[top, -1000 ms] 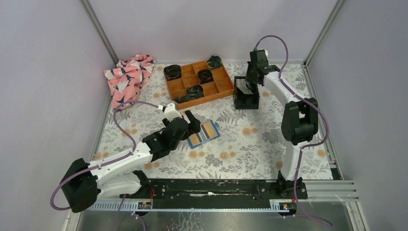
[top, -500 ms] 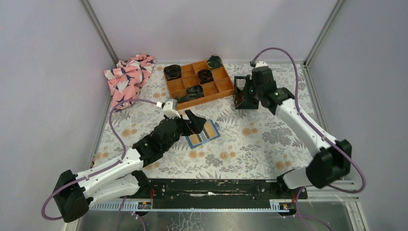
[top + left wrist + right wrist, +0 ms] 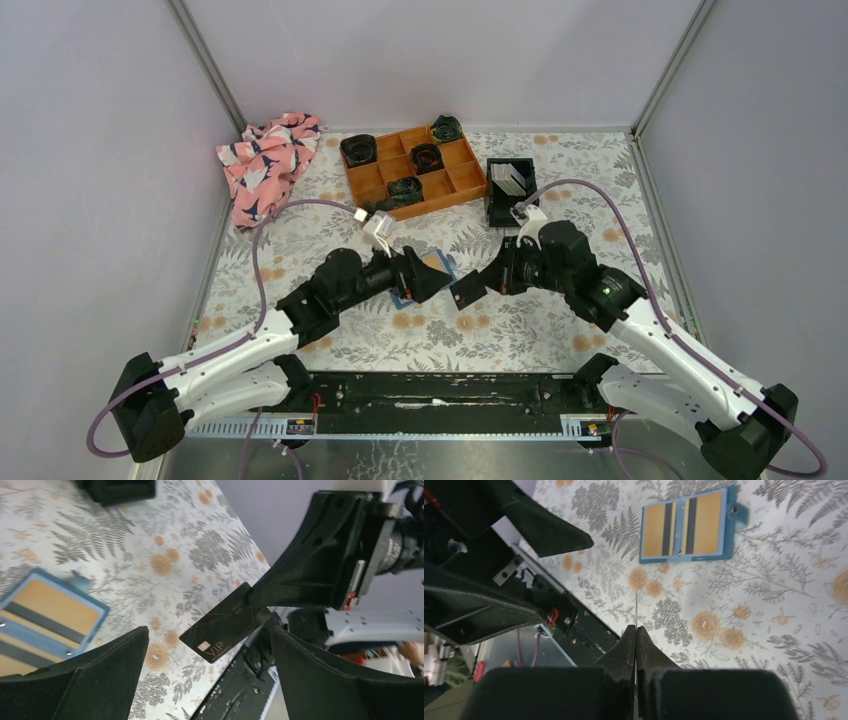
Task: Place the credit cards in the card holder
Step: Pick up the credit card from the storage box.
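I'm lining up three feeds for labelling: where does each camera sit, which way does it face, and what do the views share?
Top external: high behind the bases, looking down on the floral table; both arms show.
Left wrist: on the left arm, facing the black VIP card in the right tool, between its own open fingers.
Right wrist: looks down along its shut tool at the card holder.
Shared: both wrist views show card and card holder.

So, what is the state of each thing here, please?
card holder: open, lying flat
black card: held by the right gripper
left gripper: open, empty
right gripper: shut on the black card
credit cards: stacked upright in the black bin
pink cloth: crumpled
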